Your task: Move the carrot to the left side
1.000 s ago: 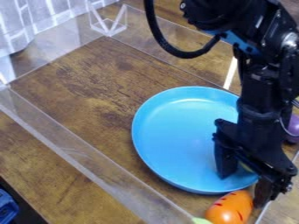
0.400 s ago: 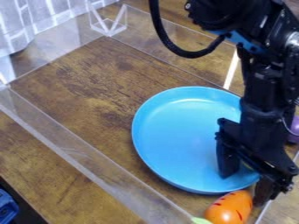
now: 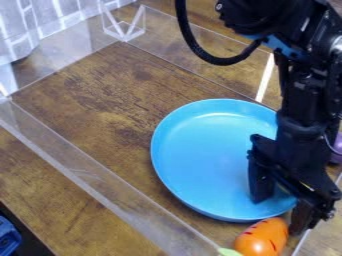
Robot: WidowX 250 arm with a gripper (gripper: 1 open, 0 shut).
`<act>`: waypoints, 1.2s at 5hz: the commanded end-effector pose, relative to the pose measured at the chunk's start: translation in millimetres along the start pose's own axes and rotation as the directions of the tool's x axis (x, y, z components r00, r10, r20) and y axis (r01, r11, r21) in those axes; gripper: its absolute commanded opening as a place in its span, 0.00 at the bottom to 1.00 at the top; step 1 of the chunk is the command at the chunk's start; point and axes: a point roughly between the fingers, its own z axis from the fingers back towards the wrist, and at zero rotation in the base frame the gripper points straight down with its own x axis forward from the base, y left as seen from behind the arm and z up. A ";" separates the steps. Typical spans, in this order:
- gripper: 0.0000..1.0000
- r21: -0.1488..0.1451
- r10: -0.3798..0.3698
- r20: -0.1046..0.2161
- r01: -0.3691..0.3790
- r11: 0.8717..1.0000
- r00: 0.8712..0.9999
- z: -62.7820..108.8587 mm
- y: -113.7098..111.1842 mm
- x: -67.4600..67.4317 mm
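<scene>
The carrot [image 3: 263,238] lies at the bottom edge of the view, orange with a pale green top pointing left, just off the rim of a blue plate [image 3: 201,150]. My black gripper [image 3: 287,196] points straight down at the plate's near right rim, directly above and behind the carrot. It is open: one finger [image 3: 261,180] stands over the plate, while the other reaches down beside the carrot's right end. Nothing is held between them. Whether a finger touches the carrot I cannot tell.
A clear plastic wall [image 3: 80,165] runs diagonally along the wooden table's near left side. A clear container [image 3: 127,20] stands at the back. A purple object [image 3: 335,146] peeks out at the right edge behind the arm. A blue thing [image 3: 7,236] sits bottom left.
</scene>
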 end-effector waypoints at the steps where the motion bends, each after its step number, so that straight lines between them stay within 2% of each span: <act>1: 1.00 0.001 0.000 -0.057 0.000 1.000 0.998 -16.3 12.2 -7.1; 6: 1.00 0.003 -0.010 -0.136 0.011 1.000 0.991 -21.9 15.2 -7.8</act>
